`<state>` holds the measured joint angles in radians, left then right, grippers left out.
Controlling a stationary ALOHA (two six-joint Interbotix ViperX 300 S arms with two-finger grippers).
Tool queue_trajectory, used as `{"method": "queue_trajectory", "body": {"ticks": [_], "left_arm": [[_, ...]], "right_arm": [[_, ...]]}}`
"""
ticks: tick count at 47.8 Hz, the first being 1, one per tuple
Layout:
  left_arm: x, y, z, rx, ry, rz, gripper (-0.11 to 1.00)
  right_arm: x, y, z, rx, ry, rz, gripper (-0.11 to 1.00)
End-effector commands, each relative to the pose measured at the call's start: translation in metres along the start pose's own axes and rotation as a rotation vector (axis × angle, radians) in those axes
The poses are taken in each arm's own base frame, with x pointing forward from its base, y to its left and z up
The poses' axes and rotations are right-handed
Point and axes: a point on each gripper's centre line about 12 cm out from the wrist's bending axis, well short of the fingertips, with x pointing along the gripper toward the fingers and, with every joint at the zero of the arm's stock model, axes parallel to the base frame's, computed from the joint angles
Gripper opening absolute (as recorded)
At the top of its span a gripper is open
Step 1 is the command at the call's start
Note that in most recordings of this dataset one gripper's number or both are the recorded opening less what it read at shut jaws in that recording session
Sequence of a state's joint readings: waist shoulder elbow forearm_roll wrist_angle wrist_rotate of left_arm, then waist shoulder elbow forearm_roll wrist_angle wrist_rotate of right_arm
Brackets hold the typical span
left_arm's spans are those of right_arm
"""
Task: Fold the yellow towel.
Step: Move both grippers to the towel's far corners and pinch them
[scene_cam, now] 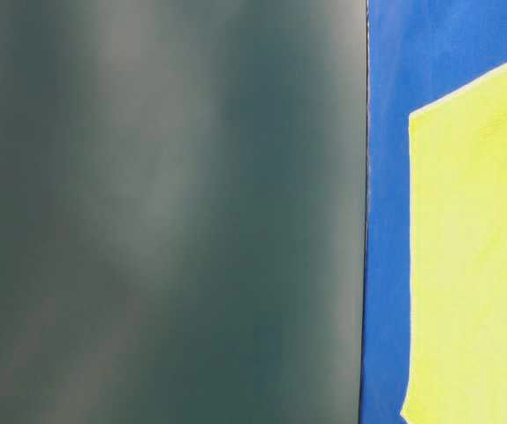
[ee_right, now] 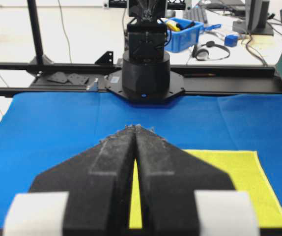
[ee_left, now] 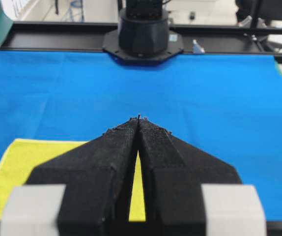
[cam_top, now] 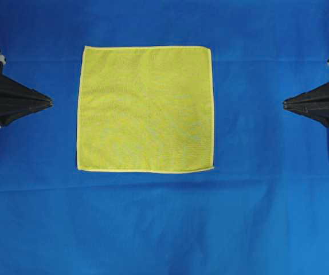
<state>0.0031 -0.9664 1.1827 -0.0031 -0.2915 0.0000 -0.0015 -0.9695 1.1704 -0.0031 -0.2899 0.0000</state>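
Yellow towel (cam_top: 145, 109) flat, unfolded | blue cloth (cam_top: 164, 229) beneath | containers: a blue bin in the background

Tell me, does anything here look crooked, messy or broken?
Nothing stands out. The yellow towel lies flat and unfolded on the blue cloth, edges nearly square. The left gripper and right gripper are shut, clear of it on either side.

We see the towel (cam_top: 145, 109) lying flat and alone on the blue cloth (cam_top: 164, 223), with bare cloth on all four sides of it. Between each towel edge and the closed left gripper (cam_top: 51, 102) and right gripper (cam_top: 284, 103) nothing stands. In the table-level view a dark panel (scene_cam: 165, 212) blocks the left part.
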Motion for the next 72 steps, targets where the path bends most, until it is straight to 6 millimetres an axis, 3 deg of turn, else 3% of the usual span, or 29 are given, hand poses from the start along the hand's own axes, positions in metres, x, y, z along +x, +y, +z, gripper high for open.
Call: {"method": "queue_trajectory", "body": {"ticks": [1,10,19,30,35,42,46,53,60,72], "left_arm": [[0.007,0.008,0.000,-0.006,0.015,0.041,0.01],[0.019,0.030,-0.022,0.001,0.111,0.137,0.01],[0.027,0.058,-0.047,-0.009,0.225,0.250,0.01],[0.028,0.098,-0.092,-0.052,0.395,0.404,0.03],[0.027,0.117,-0.112,-0.073,0.455,0.467,0.25],[0.028,0.140,-0.140,-0.096,0.513,0.534,0.69],[0.029,0.150,-0.156,-0.111,0.550,0.562,0.81],[0.031,0.166,-0.176,-0.117,0.595,0.595,0.80],[0.033,0.183,-0.192,-0.125,0.620,0.630,0.80],[0.036,0.194,-0.215,-0.146,0.683,0.643,0.76]], "right_arm": [[0.006,-0.005,0.005,-0.004,-0.001,-0.026,0.02],[0.036,-0.037,-0.016,0.023,0.181,-0.158,0.02],[0.069,-0.083,-0.048,0.066,0.392,-0.303,0.02],[0.103,-0.133,-0.093,0.104,0.597,-0.407,0.02],[0.114,-0.153,-0.115,0.118,0.665,-0.438,0.05],[0.122,-0.175,-0.151,0.135,0.755,-0.469,0.45],[0.125,-0.183,-0.164,0.134,0.783,-0.475,0.60],[0.128,-0.195,-0.186,0.147,0.825,-0.491,0.53],[0.126,-0.205,-0.202,0.161,0.843,-0.509,0.52],[0.122,-0.210,-0.211,0.170,0.852,-0.524,0.48]]}}
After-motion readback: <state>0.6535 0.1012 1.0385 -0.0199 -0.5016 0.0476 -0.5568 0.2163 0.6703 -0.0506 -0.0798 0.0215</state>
